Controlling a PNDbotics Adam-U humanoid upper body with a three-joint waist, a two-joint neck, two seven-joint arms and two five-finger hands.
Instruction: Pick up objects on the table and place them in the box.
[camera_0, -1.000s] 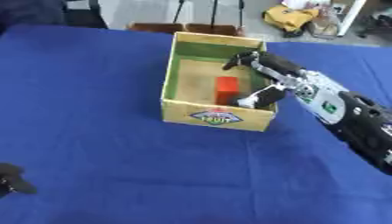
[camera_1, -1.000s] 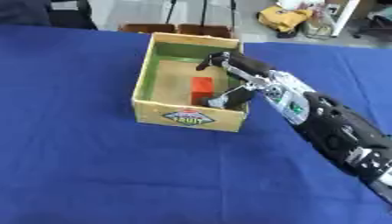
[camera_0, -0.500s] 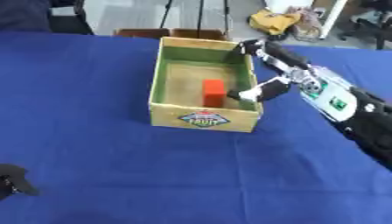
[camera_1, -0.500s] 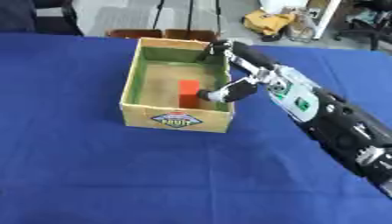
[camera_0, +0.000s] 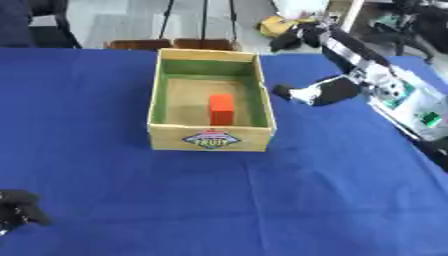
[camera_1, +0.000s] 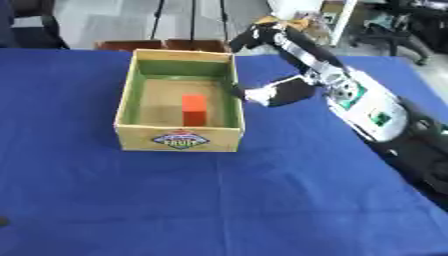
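Nearest to me, my left hand (camera_0: 17, 212) sits low at the bottom left corner of the left eye view, held above the blue tablecloth (camera_0: 131, 190). Only a dark bunched shape of it shows, and I cannot tell how its fingers are set.

Farther out and well off to the right of that hand stands the cardboard box (camera_0: 211, 138), open at the top, green on its inner walls, with a fruit label on the wall facing me. The orange block (camera_0: 221, 108) lies inside it on the floor of the box, near the middle and slightly toward the right wall, not touching the walls as far as I can see.

My right arm comes in from the right side, white and black along the forearm. My right hand (camera_1: 284, 47) is raised just to the right of the box and beyond its right wall, clear of the rim. Its fingers (camera_1: 248, 36) reach out toward the far edge of the table, its thumb (camera_1: 262, 95) points left toward the box's right wall, and it is spread with nothing in it. The block lies to the left of this hand, apart from it.
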